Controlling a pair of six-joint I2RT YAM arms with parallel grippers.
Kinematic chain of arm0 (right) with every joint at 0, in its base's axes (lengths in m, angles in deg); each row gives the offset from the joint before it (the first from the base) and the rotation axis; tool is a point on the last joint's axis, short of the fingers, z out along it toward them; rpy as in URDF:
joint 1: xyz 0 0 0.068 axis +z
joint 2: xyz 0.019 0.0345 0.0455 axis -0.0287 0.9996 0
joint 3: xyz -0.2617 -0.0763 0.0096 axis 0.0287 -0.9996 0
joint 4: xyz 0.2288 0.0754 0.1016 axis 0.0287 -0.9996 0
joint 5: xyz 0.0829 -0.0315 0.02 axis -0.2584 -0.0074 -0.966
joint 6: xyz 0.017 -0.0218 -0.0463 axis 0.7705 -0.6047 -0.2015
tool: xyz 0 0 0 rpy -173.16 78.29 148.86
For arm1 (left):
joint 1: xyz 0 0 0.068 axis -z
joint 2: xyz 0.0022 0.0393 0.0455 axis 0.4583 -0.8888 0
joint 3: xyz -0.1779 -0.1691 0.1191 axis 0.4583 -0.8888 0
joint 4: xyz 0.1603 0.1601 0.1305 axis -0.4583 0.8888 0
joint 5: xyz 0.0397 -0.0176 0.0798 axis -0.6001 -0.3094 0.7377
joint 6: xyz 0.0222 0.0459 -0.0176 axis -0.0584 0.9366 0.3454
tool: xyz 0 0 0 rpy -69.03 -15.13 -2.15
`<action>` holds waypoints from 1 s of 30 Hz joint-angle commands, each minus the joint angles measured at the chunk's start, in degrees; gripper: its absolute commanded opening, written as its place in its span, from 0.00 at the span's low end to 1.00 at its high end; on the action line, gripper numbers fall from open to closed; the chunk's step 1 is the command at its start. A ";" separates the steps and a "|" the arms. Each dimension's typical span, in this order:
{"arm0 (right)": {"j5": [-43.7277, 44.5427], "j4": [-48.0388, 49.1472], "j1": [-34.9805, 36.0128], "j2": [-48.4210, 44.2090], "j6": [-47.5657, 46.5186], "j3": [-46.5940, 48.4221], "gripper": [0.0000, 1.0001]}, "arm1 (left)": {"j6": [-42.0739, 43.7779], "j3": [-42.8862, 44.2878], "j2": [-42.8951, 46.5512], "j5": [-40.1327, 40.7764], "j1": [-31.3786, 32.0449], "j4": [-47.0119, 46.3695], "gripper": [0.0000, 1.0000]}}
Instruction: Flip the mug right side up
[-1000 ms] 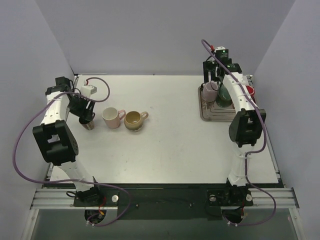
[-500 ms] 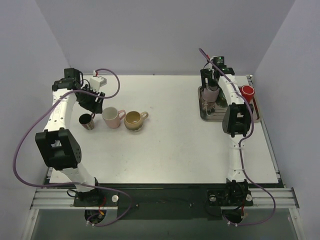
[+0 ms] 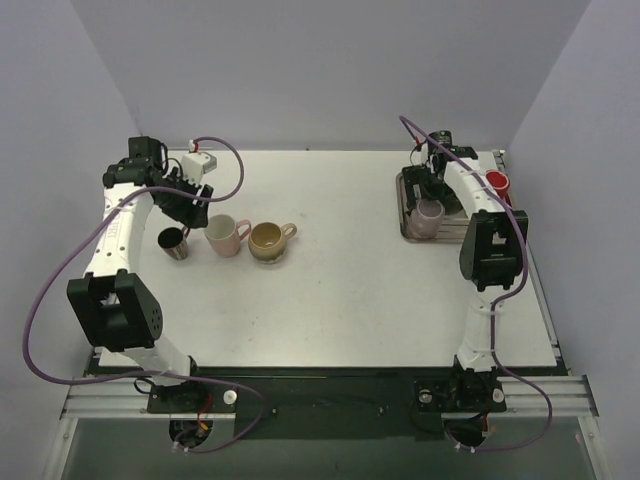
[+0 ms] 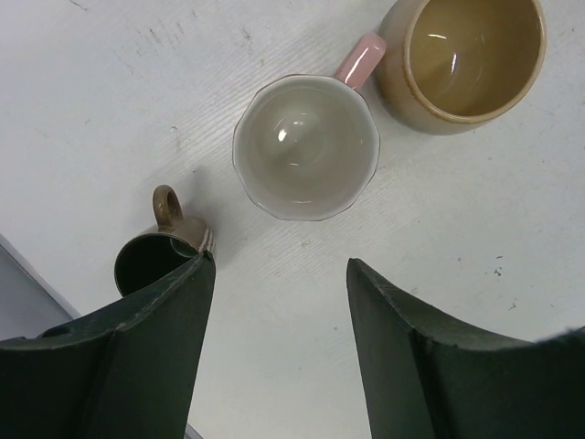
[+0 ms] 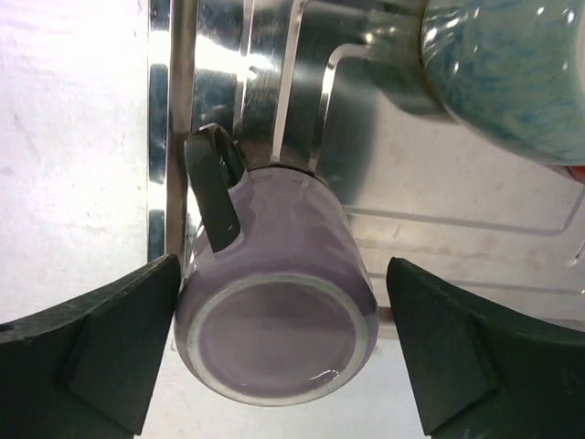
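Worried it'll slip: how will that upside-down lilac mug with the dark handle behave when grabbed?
The glossy lilac ceramic mug looks slippery, so a light grip may slide. It seems rigid, probably chipping if dropped on the metal tray. Its round wall might roll.

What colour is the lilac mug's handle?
The handle is dark, near black; clearest in the right wrist view.
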 commanded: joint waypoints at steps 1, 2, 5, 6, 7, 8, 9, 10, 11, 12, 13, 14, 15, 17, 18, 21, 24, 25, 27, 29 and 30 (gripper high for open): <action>1.75 -9.90 1.37 -0.57 -2.85 4.45 0.91 | 1.57 -1.08 3.05 -2.23 0.09 -0.20 0.70; 3.85 -11.05 1.64 0.74 -4.51 7.69 0.91 | 1.66 -1.25 3.22 -2.15 0.09 -0.20 0.70; 4.48 -11.50 3.04 3.56 -7.94 14.64 0.93 | 1.66 -2.04 3.58 -2.41 0.18 -0.20 0.70; 3.87 -11.58 3.39 5.22 -10.30 15.53 0.93 | 1.66 -2.31 3.84 -2.50 0.18 -0.37 0.70; 3.78 -11.58 4.09 5.93 -12.07 17.02 0.93 | 1.66 -2.66 4.01 -2.50 0.09 -0.55 0.70; 4.21 -11.76 4.54 7.60 -13.91 17.56 0.92 | 1.75 -2.92 4.19 -2.50 0.18 -0.64 0.70; 4.57 -12.54 5.24 8.48 -14.97 18.96 0.91 | 1.75 -2.93 4.19 -2.58 0.09 -0.64 0.70; 4.66 -13.25 5.68 10.32 -17.77 19.67 0.90 | 1.75 -3.01 4.28 -2.50 0.18 -0.64 0.70; 5.35 -14.47 6.29 11.21 -19.28 20.63 0.86 | 1.84 -3.10 4.37 -2.41 0.09 -0.81 0.70; 5.88 -15.09 6.73 12.87 -21.47 21.08 0.83 | 1.84 -3.28 4.28 -2.41 0.18 -0.99 0.70; 6.85 -15.97 7.35 13.58 -22.79 21.69 0.76 | 1.84 -3.37 4.28 -2.24 0.18 -1.16 0.70; 7.81 -16.50 7.53 14.81 -24.55 21.96 0.72 | 1.84 -3.37 4.10 -2.23 0.09 -1.25 0.70; 9.21 -17.03 7.96 15.95 -25.09 22.22 0.64 | 1.84 -3.37 3.76 -2.15 0.18 -1.25 0.70; 10.45 -17.82 8.23 16.83 -26.06 22.83 0.60 | 1.75 -3.19 3.23 -2.23 0.18 -1.08 0.70; 10.72 -18.09 8.32 17.01 -26.06 22.84 0.59 | 1.66 -3.02 2.96 -2.23 0.18 -1.08 0.70; 12.56 -18.09 8.32 17.37 -26.50 22.75 0.54 | 1.49 -2.75 2.70 -2.32 0.18 -1.16 0.70; 13.45 -18.79 8.41 17.28 -27.64 22.49 0.38 | 1.22 -2.49 2.61 -2.58 0.35 -1.08 0.70; 13.97 -18.79 8.58 17.02 -28.16 22.31 0.35 | 1.31 -2.49 2.70 -2.50 0.44 -1.08 0.70; 14.59 -18.97 8.67 16.23 -28.87 22.14 0.25 | 1.14 -2.40 2.87 -2.32 0.62 -0.99 0.70; 14.85 -19.14 8.85 15.00 -29.83 21.61 0.17 | 1.31 -2.31 3.13 -2.32 0.71 -0.90 0.70; 14.85 -19.14 8.93 14.47 -30.19 21.35 0.04 | 1.14 -2.31 3.14 -2.23 0.71 -0.99 0.70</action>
